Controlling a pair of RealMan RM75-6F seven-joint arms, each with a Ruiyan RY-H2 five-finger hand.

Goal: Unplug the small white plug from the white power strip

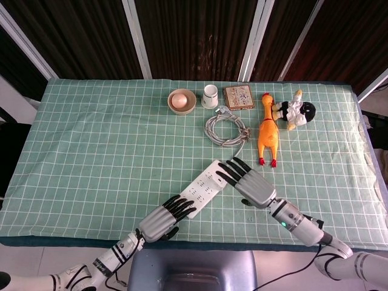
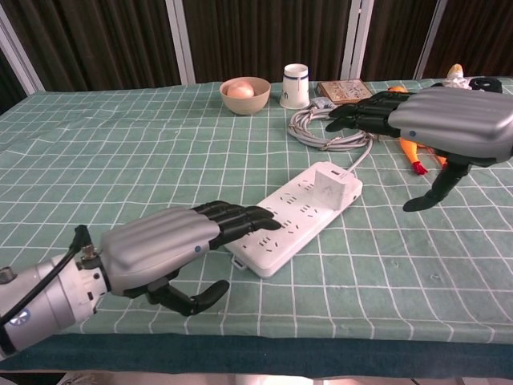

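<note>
The white power strip (image 2: 298, 215) lies slantwise on the green checked cloth, and the small white plug (image 2: 331, 181) stands in its far end. In the head view my right hand (image 1: 249, 182) hovers with fingers stretched over that far end of the strip (image 1: 202, 184) and hides only part of the plug. The chest view shows this hand (image 2: 437, 121) above and right of the plug, holding nothing. My left hand (image 2: 171, 246) lies flat with its fingertips (image 2: 260, 220) over the strip's near end; in the head view it (image 1: 163, 217) covers that corner. I cannot tell whether it touches.
The strip's grey cord runs to a coil (image 1: 227, 128) behind it. At the back stand a bowl with an egg (image 1: 182, 100), a white cup (image 1: 210, 96) and a small box (image 1: 239, 97). A rubber chicken (image 1: 267, 133) and a plush toy (image 1: 295, 110) lie at the right.
</note>
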